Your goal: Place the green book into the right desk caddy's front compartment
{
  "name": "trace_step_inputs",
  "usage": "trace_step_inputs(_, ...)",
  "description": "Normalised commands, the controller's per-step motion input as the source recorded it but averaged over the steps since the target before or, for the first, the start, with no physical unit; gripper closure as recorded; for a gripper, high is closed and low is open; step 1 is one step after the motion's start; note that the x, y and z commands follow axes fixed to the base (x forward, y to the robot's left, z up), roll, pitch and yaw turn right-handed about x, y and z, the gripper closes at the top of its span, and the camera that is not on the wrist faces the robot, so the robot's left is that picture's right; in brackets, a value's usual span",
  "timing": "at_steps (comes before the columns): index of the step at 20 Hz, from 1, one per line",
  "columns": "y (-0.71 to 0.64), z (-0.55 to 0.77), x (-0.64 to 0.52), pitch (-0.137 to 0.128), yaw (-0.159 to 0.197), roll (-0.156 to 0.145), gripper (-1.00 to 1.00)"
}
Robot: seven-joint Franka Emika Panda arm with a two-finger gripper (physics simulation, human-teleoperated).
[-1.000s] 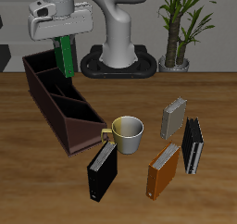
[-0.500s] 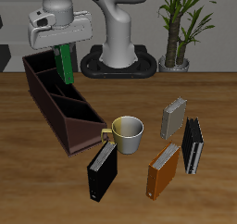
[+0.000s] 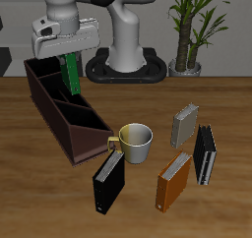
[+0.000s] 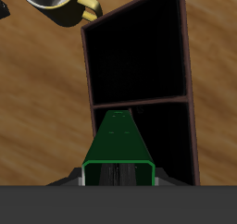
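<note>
My gripper [image 3: 69,55] is shut on the green book [image 3: 72,75] and holds it upright over the right desk caddy [image 3: 59,126], above its middle section. The caddy is a long dark-brown open box with three sections, lying at an angle from the table's back toward the mug. In the wrist view the green book [image 4: 118,143] hangs below the gripper, over a divider [image 4: 139,101] between two dark compartments. The book's lower end is above or just inside the caddy's rim; I cannot tell which.
A cream mug [image 3: 135,140] stands by the caddy's front end and shows in the wrist view [image 4: 56,4]. A black book [image 3: 108,181], an orange-brown book [image 3: 173,180], a grey book [image 3: 184,125] and a black-and-white book [image 3: 205,153] stand nearer the front. A potted plant [image 3: 192,26] stands at the back.
My gripper has moved with the green book mostly straight down, toward the caddy. Nothing else has moved.
</note>
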Motion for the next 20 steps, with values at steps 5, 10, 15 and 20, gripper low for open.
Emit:
trace_step_inputs(5, 0.02, -0.14, 0.07, 0.026, 0.001, 0.01, 1.0)
trace_step_inputs(10, -0.03, -0.1, 0.04, 0.011, -0.017, -0.004, 1.0)
trace_step_inputs(15, 0.04, -0.23, -0.03, 0.035, -0.013, 0.017, 1.0)
trace_step_inputs(20, 0.03, -0.2, 0.01, 0.029, -0.003, 0.01, 1.0)
